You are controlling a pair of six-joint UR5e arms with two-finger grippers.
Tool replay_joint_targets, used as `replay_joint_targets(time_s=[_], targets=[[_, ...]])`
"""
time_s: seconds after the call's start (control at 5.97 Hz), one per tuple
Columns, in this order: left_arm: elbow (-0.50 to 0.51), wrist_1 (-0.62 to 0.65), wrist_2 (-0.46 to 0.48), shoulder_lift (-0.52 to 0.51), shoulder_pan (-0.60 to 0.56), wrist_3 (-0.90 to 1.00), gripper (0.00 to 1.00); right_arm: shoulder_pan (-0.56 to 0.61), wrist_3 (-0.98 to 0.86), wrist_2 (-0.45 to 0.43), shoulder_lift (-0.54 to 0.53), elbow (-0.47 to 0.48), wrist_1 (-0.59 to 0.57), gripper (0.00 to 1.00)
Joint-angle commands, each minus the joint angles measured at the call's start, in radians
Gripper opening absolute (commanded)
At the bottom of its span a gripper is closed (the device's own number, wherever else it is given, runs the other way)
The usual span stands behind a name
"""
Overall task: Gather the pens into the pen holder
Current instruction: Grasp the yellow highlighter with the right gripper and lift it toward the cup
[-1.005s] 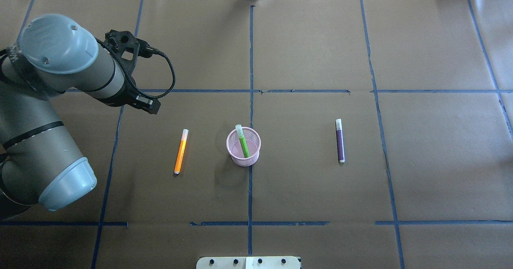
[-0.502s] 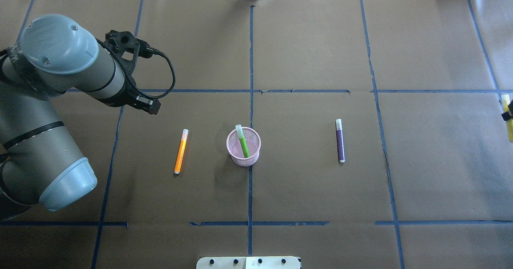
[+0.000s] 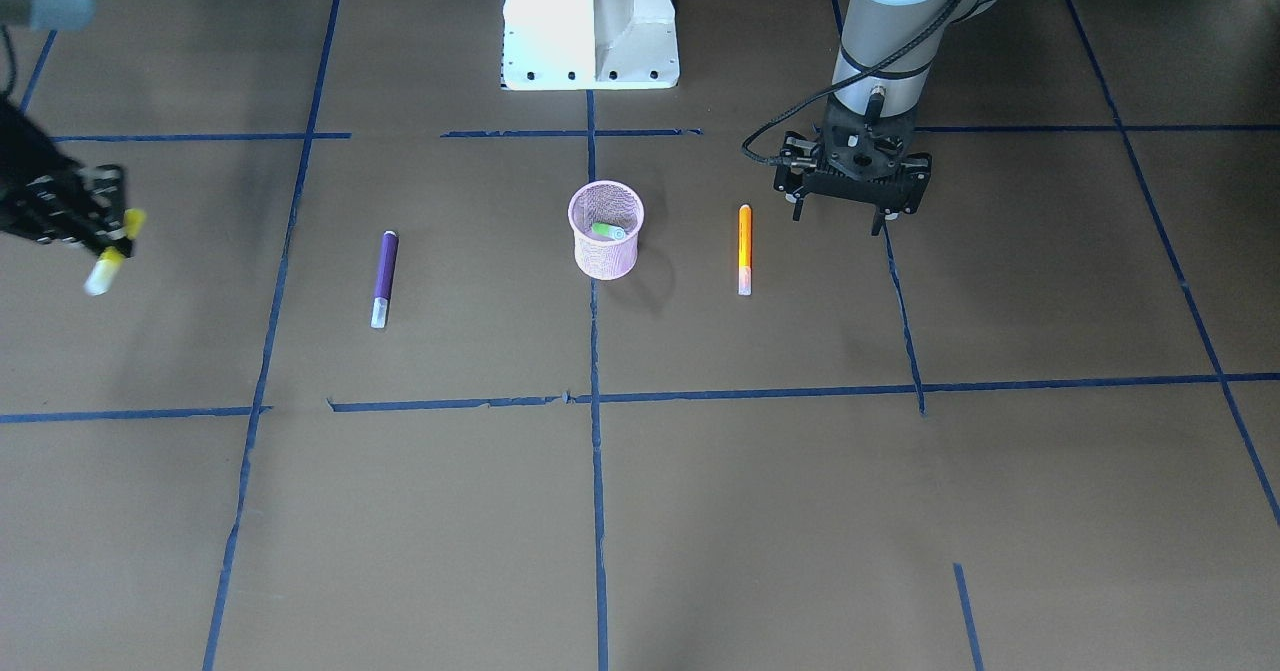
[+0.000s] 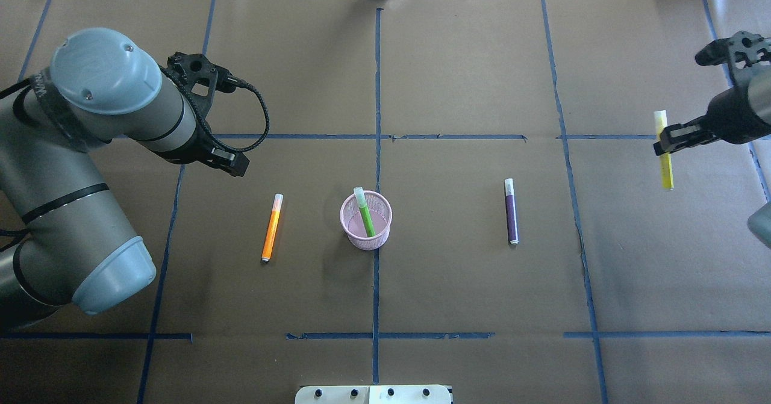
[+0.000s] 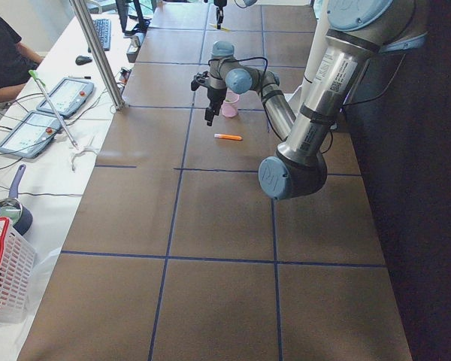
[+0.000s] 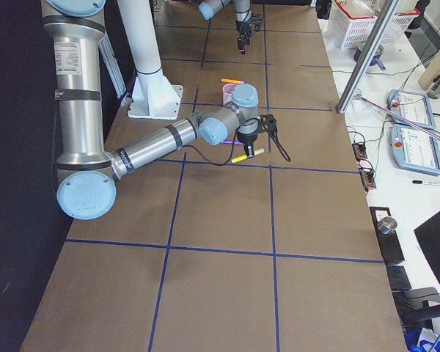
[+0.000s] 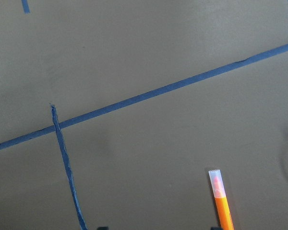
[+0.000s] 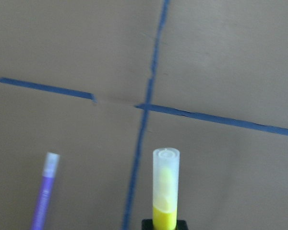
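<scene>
We take the pink mesh pen holder [image 4: 367,242] as our mark. It stands upright near the middle of the brown tabletop [image 4: 458,283], its edge touching a blue tape line [image 4: 376,91] that runs away from the robot. One green pen [image 4: 364,210] is inside it, leaning, with the pale cap end up and poking over the rim. On the robot's left of the holder the orange pen [image 4: 271,227] lies flat, near the holder but apart from it, cap end pointing away from the robot. On the robot's right of the holder, rather farther off, the purple pen [image 4: 511,211] lies flat in much the same direction, cap end likewise away from the robot. We note a fourth, yellow pen [image 4: 666,172] well to the right of the holder, beyond the purple one. The right claw [image 4: 662,145] is closed on its barrel and holds it off the tabletop. The right wrist view shows the translucent cap sticking out ahead of the fingers. The left claw [image 3: 840,219] hangs on the left of the holder, past the orange pen, fingers pointing down and spread wide with nothing between them. In its wrist view we see both fingertips at the lower edge, well apart, with the orange pen's cap end showing just beside one of them.
</scene>
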Motion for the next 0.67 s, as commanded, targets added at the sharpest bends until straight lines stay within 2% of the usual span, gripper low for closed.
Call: replay_joint_targets(time_s=[0.0,0.33,0.5], targets=[[0.029,-0.012,-0.003,-0.01,0.001,0.002,0.99,-0.196,0.38,-0.186,0.228,0.053,-0.005,0.0],[0.037,-0.038,-0.004,-0.013,0.034,0.027,0.99,-0.463,0.597,-0.576,0.4,0.052,-0.081,0.0],[0.054,-0.07,-0.003,-0.014,0.048,0.039,1.0,-0.536,0.662,-0.7,0.439,0.035,-0.089,0.0]])
